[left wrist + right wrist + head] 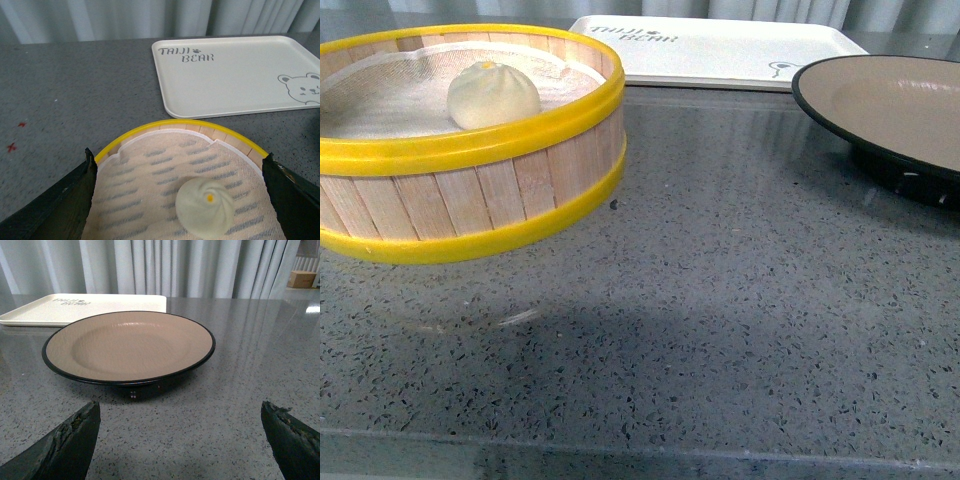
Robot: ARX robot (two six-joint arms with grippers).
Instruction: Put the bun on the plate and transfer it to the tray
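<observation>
Left gripper (178, 155) stands with its dark fingers spread wide, holding nothing. It is poised over the round wooden steamer basket with yellow bands (470, 200). The small cream-white bun with the pleated top (205, 207) sits on the white cloth liner (150, 175) inside that basket, between the fingers but off their centre line. The right gripper (180, 405) is likewise wide and empty, low over the speckled grey table (720, 300) and facing the wide round beige plate with the glossy black rim (130, 342). The plate is bare, and the flat white rectangular tray with the bear print (235, 75) lies behind it, also bare.

The task appears to be at its first step, with the bun not yet grasped. The next move likely calls for the left gripper to centre on the bun and descend inside the basket wall. It should then close gently, since the dough looks soft and easy to dent. The bun would then be carried across to the plate.
</observation>
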